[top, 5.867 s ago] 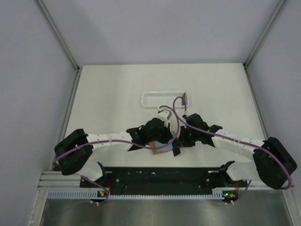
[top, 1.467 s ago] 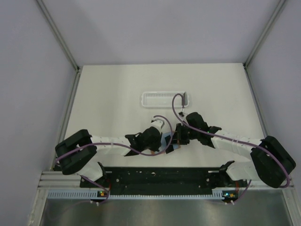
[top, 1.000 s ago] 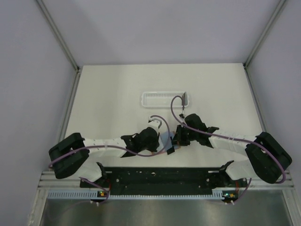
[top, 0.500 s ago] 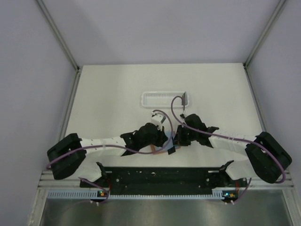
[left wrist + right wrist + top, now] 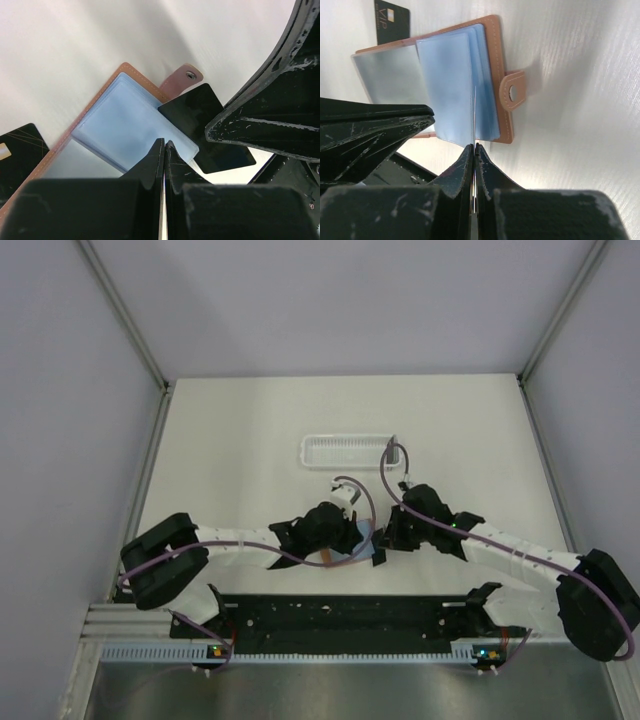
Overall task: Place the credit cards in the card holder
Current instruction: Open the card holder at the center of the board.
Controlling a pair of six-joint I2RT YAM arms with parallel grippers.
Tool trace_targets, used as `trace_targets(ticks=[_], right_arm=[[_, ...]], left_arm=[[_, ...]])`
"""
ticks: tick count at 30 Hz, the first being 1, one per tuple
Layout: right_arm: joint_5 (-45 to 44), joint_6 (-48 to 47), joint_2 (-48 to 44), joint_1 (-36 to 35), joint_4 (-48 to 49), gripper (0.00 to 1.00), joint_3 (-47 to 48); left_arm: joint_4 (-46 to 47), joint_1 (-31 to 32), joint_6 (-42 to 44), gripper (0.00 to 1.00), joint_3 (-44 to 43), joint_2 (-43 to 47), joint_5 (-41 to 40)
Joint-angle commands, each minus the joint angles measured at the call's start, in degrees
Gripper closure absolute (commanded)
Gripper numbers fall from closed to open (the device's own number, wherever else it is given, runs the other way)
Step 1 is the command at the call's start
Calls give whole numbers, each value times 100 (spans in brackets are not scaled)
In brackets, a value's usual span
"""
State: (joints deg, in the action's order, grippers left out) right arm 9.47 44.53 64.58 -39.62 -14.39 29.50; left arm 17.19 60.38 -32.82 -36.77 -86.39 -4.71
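White bench (image 5: 230,440) inside a plain grey-walled (image 5: 330,300) booth, and a white slatted tray (image 5: 345,450) sitting toward the back. Everything I care about is bunched up at the near edge where both arms meet.

The card holder (image 5: 115,120) lies open and flat on the bench between the two wrists. Its brown outer edge faces up around pale blue plastic sleeves (image 5: 450,85), and its snap tab (image 5: 512,92) sticks out to the side.

The right end effector (image 5: 473,146) is clamped on a black card (image 5: 192,115). From its own camera I only see the card edge-on, as a thin line running out from the fingertips over the sleeves. From the left wrist view, the card's corner overlaps the edge of the blue sleeves next to the tab.

The left end effector (image 5: 164,144) has its fingers pressed together, with the tips right down at the sleeves. Honestly can't tell if it's pinching a leaf or just resting there.

The second card (image 5: 392,20), with VIP lettering on it, is flat on the bench right against the holder's far edge.
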Motion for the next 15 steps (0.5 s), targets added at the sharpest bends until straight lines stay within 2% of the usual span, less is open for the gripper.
trace_targets(ticks=[1, 15], right_arm=[[-104, -120, 230, -2, -91, 100, 39], [-25, -111, 450, -2, 112, 100, -75]], left_arm=[[355, 18, 56, 100, -216, -124, 76], [645, 9, 83, 100, -225, -633, 304]])
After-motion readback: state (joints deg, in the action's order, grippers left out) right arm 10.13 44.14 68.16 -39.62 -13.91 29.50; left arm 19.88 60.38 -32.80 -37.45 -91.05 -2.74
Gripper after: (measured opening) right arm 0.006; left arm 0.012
